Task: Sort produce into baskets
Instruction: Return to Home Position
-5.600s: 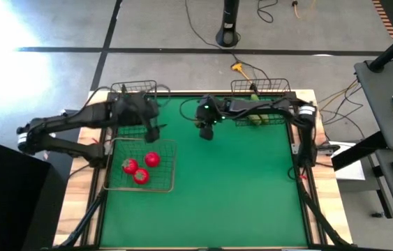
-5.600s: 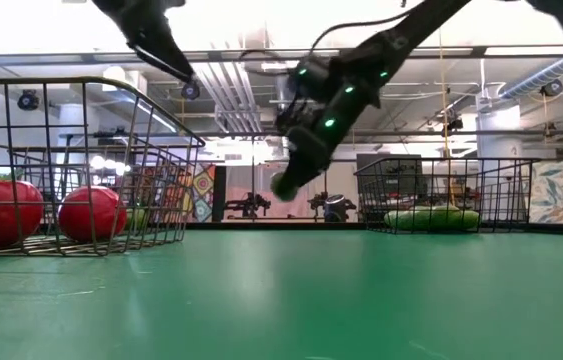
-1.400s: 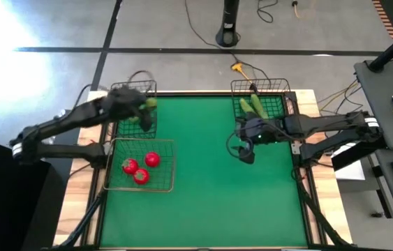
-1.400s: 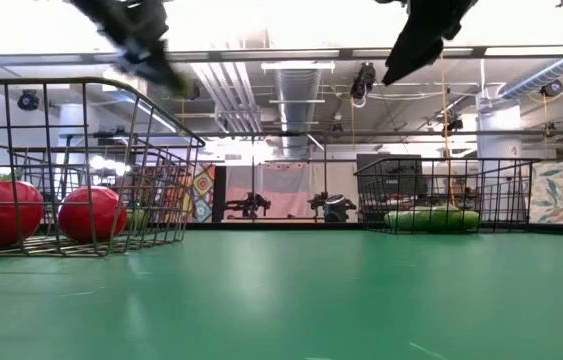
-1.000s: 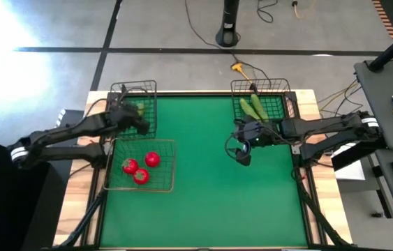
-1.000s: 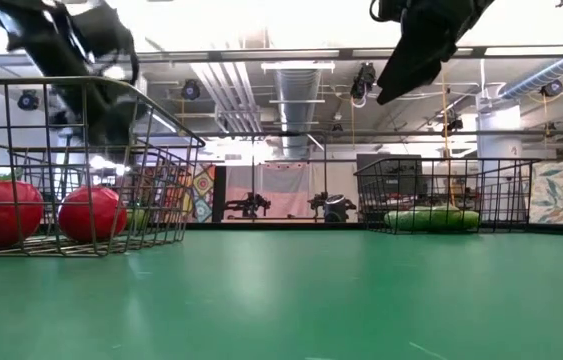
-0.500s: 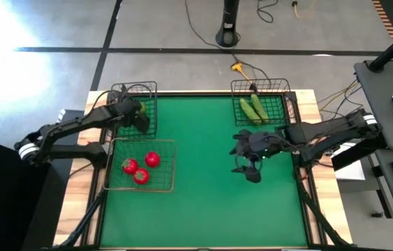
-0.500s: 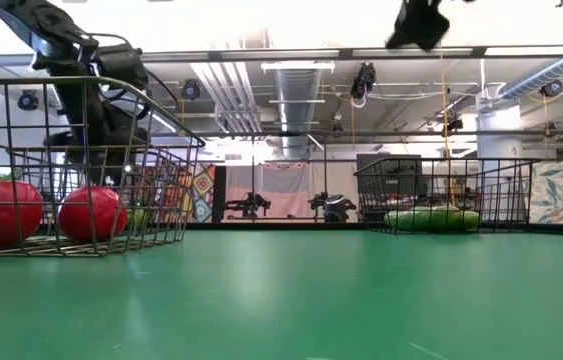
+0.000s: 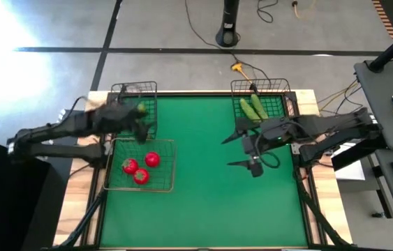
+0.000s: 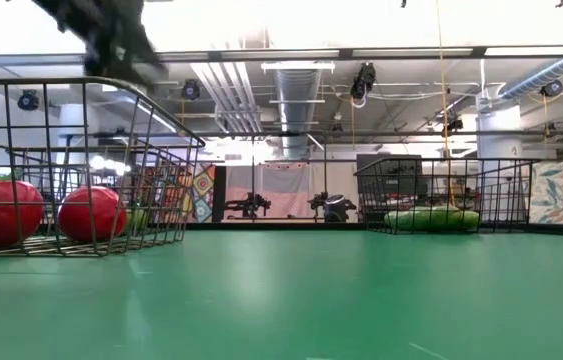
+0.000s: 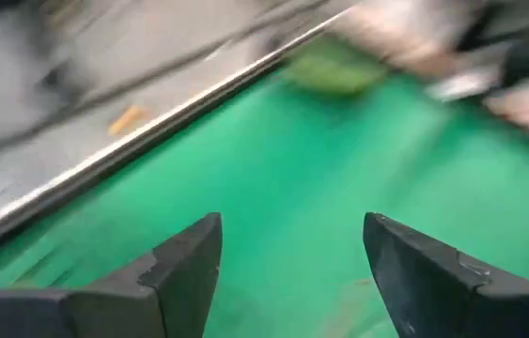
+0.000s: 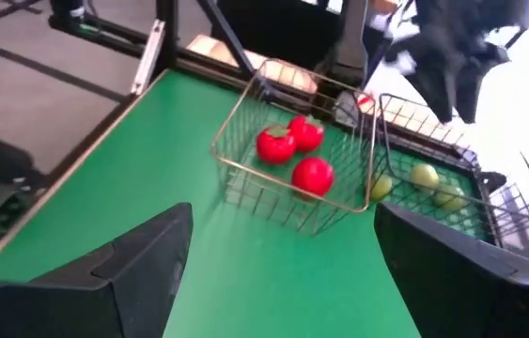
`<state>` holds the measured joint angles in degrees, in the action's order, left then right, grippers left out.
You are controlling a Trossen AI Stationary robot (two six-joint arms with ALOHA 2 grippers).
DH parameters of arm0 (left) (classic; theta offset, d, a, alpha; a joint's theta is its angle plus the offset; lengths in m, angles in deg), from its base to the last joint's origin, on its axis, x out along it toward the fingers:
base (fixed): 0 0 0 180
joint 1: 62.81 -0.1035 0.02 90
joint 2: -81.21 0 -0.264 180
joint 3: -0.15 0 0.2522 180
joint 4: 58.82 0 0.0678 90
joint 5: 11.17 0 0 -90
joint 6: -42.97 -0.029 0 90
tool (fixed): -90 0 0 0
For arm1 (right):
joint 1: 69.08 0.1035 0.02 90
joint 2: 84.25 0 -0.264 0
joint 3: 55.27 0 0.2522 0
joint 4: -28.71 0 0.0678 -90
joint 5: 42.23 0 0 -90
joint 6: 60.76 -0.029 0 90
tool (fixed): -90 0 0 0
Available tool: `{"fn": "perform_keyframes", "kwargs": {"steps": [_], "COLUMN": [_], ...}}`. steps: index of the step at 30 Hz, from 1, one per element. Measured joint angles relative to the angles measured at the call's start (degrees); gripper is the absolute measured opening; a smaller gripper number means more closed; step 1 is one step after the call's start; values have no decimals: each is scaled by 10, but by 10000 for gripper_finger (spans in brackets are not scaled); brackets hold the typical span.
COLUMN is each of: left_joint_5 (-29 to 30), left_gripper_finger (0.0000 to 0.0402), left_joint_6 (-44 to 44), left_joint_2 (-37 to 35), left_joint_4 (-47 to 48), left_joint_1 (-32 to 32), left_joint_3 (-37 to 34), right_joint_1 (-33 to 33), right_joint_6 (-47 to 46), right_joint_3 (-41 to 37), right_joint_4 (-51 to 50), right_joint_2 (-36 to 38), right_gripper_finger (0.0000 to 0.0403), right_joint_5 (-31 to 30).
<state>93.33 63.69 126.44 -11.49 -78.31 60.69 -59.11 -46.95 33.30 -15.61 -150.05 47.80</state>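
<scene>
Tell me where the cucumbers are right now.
In the high view, both cucumbers lie in the small dark basket at the table's top right corner, just beyond the open right gripper.

Glossy tomatoes lie in a metal-wire basket on a matt green mat.

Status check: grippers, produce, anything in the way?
Left gripper and right gripper: jaws open, empty. Tomatoes in wide basket, cucumbers in right dark basket, limes in left dark basket. No loose produce on the mat.
</scene>
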Motion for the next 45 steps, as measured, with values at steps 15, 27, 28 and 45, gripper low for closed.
{"fn": "perform_keyframes", "kwargs": {"steps": [15, 27, 28, 45], "left_joint_5": [53, -97, -111, -109], "left_gripper_finger": [237, 232, 232, 232], "left_joint_6": [-192, -203, -200, -152], "left_joint_2": [-64, -119, -131, -375], "left_joint_4": [-452, -442, -440, -465], "left_joint_1": [363, 157, 145, 122], "left_joint_3": [-221, -279, -285, -462], "right_joint_1": [-6, -6, -6, -11], "right_joint_6": [-48, -155, -152, -188], "right_joint_3": [-314, -524, -535, -640], "right_joint_4": [393, 404, 402, 222], "right_joint_2": [54, 374, 393, 658], "right_gripper_finger": [324, 324, 324, 53], "right_joint_5": [-62, -127, -131, -161]}}
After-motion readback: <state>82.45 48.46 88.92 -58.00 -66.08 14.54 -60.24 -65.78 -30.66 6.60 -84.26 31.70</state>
